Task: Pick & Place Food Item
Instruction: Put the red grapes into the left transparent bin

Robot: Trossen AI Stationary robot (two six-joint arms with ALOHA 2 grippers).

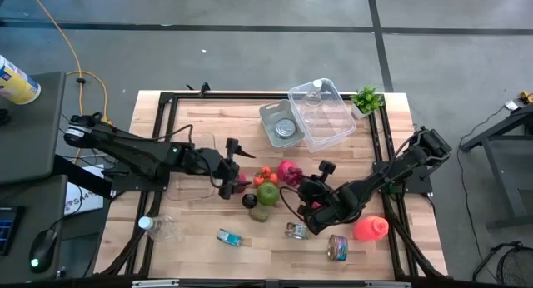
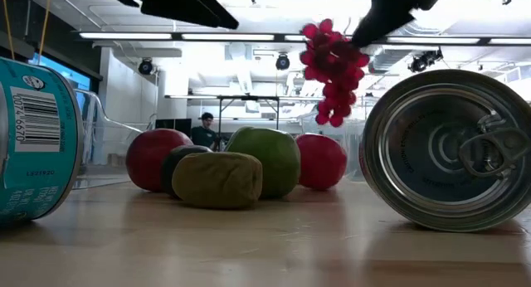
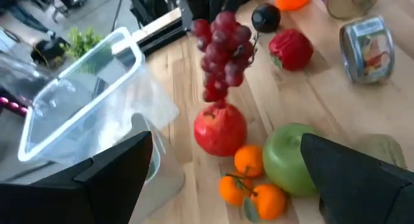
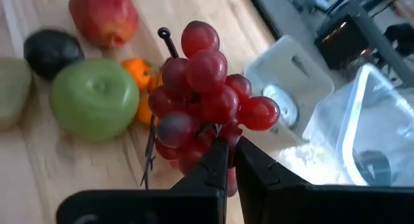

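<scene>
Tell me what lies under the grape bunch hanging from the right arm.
The grape bunch hangs clear of the table, pinched in the right gripper. Under it stands a red pomegranate, with small oranges and a green apple beside. The wood beneath the pomegranate is covered.

Fruit pile sits mid-table (image 1: 191,121): apple (image 1: 268,193) with avocado (image 1: 249,201) on its left and tangerines (image 1: 264,175) just behind; grape bunch (image 1: 289,172) hangs above the table right of the tangerines, clamped in right pincer (image 1: 296,178). Left pincer (image 1: 230,166) left of the pile, spread wide. Open container (image 1: 321,113) at the back, cans (image 1: 336,247) along the front edge
</scene>
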